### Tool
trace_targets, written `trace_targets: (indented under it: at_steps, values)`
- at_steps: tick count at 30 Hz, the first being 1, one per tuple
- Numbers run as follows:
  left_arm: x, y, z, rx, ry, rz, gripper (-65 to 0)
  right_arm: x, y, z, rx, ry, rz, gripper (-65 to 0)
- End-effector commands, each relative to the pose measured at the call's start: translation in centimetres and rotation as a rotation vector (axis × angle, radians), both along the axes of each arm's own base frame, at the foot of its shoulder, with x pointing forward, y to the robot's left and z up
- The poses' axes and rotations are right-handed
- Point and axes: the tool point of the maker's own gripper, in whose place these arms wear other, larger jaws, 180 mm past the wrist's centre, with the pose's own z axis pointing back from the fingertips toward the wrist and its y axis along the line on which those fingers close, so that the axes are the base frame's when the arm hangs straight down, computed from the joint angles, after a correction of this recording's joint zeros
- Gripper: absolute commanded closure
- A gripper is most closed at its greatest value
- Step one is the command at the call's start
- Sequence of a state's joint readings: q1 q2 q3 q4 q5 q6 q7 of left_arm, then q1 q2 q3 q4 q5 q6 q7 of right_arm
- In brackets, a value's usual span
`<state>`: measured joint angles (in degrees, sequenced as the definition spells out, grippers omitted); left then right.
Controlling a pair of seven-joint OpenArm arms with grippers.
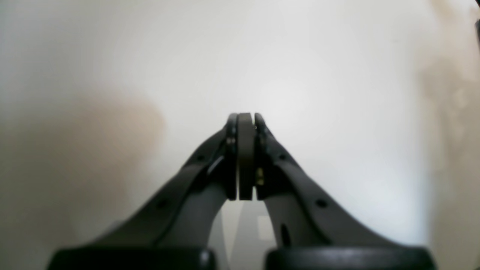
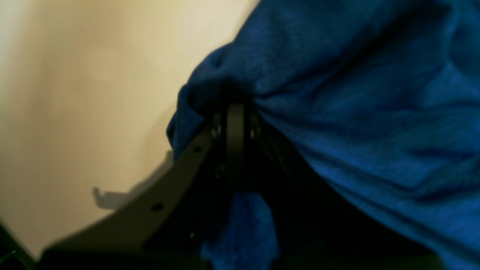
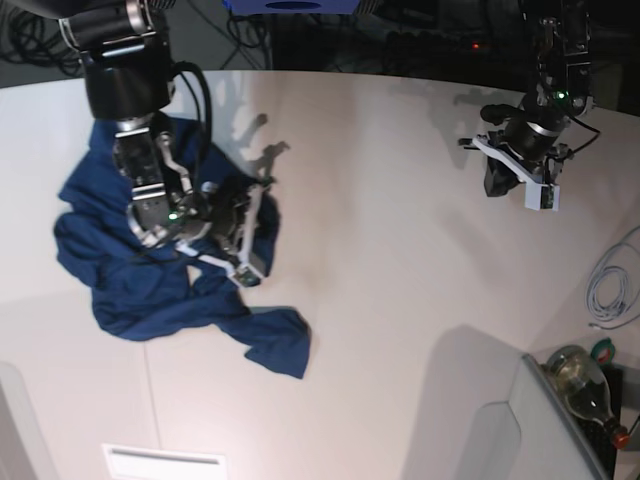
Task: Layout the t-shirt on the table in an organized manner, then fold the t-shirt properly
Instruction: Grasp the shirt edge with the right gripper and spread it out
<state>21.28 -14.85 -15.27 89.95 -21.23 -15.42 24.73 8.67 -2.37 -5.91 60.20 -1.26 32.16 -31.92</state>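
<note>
White table [image 3: 400,250] under crumpled t-shirt [image 3: 120,290]; right gripper [image 2: 234,112] clamped on its cloth. Left gripper [image 1: 245,120] pressed together, empty. Cables [image 3: 610,290], bottle [image 3: 580,380] at the table's edge.

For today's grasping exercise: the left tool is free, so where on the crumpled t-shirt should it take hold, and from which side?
Probably the loose flap of the t-shirt that juts out nearest the left tool. It lies flat on the table with nothing over it, so come from above on that open side.
</note>
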Motion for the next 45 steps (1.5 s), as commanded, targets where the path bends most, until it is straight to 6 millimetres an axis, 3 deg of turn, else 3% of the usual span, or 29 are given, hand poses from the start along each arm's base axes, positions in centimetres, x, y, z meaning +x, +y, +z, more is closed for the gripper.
trace_targets:
  at_steps: [1,6,8,10,14,16,19,21,23,26,31,33,35,37,40,45]
  values:
    - [0.8,0.1,1.2,0.002,-0.047,-0.009,0.0,-0.3,1.1,0.0,0.005,0.008,0.036,-2.1]
    - [0.7,0.2,1.1,0.003,-0.042,-0.008,0.0,-1.1,6.7,1.4,0.048,-0.022,0.159,-2.1]
    - [0.4,0.3,0.9,0.003,-0.035,-0.006,0.0,-0.9,8.0,2.7,0.05,-0.068,0.202,-2.3]
    - [0.4,0.3,0.9,0.003,-0.035,-0.006,0.0,-0.3,7.9,4.6,0.047,-0.118,0.198,-2.9]
    - [0.6,0.3,1.0,0.006,-0.039,-0.006,0.0,1.6,5.0,10.2,0.035,-0.272,0.106,-4.4]
    - [0.7,0.3,1.0,0.018,-0.038,-0.012,0.0,2.5,2.4,12.0,0.003,-0.336,0.063,-12.8]
    - [0.7,0.3,0.8,0.058,-0.032,-0.03,0.0,4.1,-2.6,11.8,-0.059,-0.346,-0.026,-34.4]
    - [0.6,0.4,0.7,0.086,-0.026,-0.041,0.0,4.8,-6.6,10.2,-0.093,-0.296,-0.117,-48.5]
    - [0.4,0.3,0.4,0.093,-0.017,-0.042,0.0,5.2,-10.2,8.6,-0.117,-0.241,-0.202,-52.2]
    - [0.0,0.2,0.1,0.089,-0.01,-0.035,0.0,5.1,-13.2,6.5,-0.114,-0.2,-0.271,-49.7]
    - [0.0,-0.1,0.0,0.083,-0.007,-0.039,0.0,4.5,-14.1,3.4,-0.073,-0.151,-0.302,-43.8]
    - [0.0,-0.1,0.0,0.083,-0.007,-0.039,0.0,3.9,-14.2,2.2,-0.072,-0.11,-0.306,-34.8]
    - [0.0,-0.1,0.0,0.083,-0.007,-0.039,0.0,3.9,-14.2,2.1,-0.068,-0.107,-0.309,-17.7]
    - [-0.1,-0.1,0.0,0.083,-0.005,-0.039,0.0,4.3,-14.2,3.1,-0.068,-0.143,-0.308,0.0]
    - [-0.1,-0.1,-0.1,0.083,-0.004,-0.039,0.0,4.2,-14.7,5.6,-0.086,-0.226,-0.312,-1.7]
    - [-0.1,-0.1,0.0,0.083,-0.006,-0.041,0.0,4.2,-15.9,12.4,-0.201,-0.353,-0.292,0.0]
